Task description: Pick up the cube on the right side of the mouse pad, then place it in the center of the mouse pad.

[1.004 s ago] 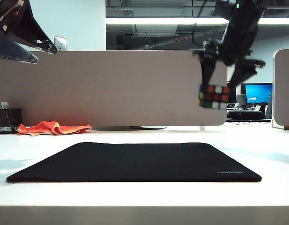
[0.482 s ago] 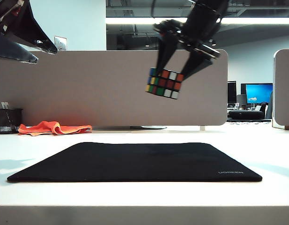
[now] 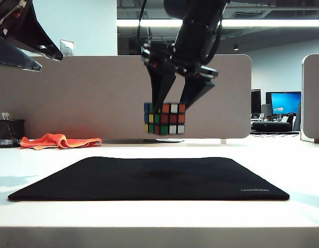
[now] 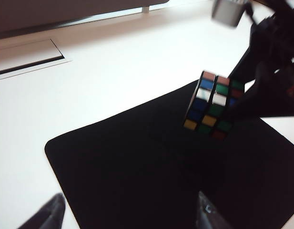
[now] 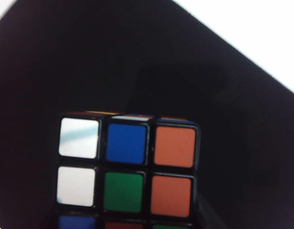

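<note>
The cube (image 3: 165,119), a small puzzle cube with black edges and mixed coloured stickers, hangs in the air above the middle of the black mouse pad (image 3: 149,178). My right gripper (image 3: 172,106) is shut on it, one dark finger down each side. The right wrist view is filled by the cube (image 5: 127,169) with the mouse pad (image 5: 89,62) below it; the fingers barely show there. From the left wrist view the cube (image 4: 212,106) floats over the mouse pad (image 4: 137,162). My left gripper (image 4: 130,212) is open and holds nothing, raised at the far left (image 3: 25,41).
An orange cloth (image 3: 58,140) and a black pen cup (image 3: 9,133) lie at the back left of the white table (image 3: 159,214). A grey partition (image 3: 107,95) runs behind the table. A recessed cable slot (image 4: 27,55) shows in the tabletop.
The right arm has swung the cube from the upper right leftward and lower, to above the pad's middle. The left arm has not moved.
</note>
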Available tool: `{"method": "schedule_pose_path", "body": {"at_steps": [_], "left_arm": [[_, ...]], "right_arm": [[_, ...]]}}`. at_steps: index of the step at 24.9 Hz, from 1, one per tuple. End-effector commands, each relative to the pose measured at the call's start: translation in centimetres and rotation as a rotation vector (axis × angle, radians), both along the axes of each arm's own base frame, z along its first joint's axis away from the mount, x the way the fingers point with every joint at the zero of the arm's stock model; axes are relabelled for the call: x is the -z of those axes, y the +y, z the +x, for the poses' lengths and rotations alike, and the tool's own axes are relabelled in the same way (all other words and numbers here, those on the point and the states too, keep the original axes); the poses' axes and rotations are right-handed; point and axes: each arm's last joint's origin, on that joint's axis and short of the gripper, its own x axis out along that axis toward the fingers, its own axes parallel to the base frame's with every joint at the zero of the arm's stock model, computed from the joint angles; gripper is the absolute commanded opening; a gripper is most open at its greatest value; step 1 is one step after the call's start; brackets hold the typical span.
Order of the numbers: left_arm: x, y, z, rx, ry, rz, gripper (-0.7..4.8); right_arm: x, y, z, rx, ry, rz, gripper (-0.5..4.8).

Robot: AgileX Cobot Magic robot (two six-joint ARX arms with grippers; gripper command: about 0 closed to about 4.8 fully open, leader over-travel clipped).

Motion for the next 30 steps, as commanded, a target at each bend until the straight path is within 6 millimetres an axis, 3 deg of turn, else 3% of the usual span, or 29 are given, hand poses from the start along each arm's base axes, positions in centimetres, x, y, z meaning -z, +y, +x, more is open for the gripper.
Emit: {"method": "schedule_pose_path", "body": {"at_steps": [1, 8, 10, 13, 19, 20, 21, 24, 28, 30], "left_arm": [[-0.3, 0.0, 0.0, 0.004, -0.016, -0.001, 3.50], [-0.4, 0.0, 0.1, 0.004, -0.029, -0.002, 3.50], [-0.5, 0.0, 0.1, 0.004, -0.032, -0.002, 3.50], [-0.5, 0.0, 0.1, 0.003, -0.031, -0.002, 3.50], [-0.5, 0.0, 0.1, 0.003, -0.031, -0.002, 3.50], [-0.4, 0.0, 0.1, 0.003, -0.030, -0.002, 3.50], [-0.4, 0.0, 0.1, 0.001, -0.029, -0.001, 3.49], [-0.4, 0.0, 0.1, 0.002, -0.030, -0.002, 3.49], [-0.4, 0.0, 0.1, 0.004, -0.029, -0.004, 3.48], [-0.4, 0.0, 0.1, 0.003, -0.027, -0.006, 3.40]], "right_arm": [[0.7, 0.3, 0.3, -0.006, 0.018, -0.012, 3.01], [3.2, 0.7, 0.6, -0.010, 0.098, -0.061, 3.01], [3.2, 0.8, 0.7, -0.010, 0.090, -0.057, 3.06], [3.2, 0.8, 0.8, -0.009, 0.088, -0.056, 4.00], [2.8, 0.7, 0.7, -0.009, 0.077, -0.045, 3.99], [2.2, 0.5, 0.6, -0.007, 0.064, -0.038, 3.60], [1.3, 0.3, 0.4, -0.004, 0.041, -0.028, 2.68], [-1.8, -1.0, -0.3, -0.029, -0.065, -0.037, 0.64], [-7.2, -4.8, -1.2, 0.093, -0.269, -0.028, 0.27], [-10.0, -7.5, -1.2, 0.237, -0.379, 0.054, 0.09]]}}
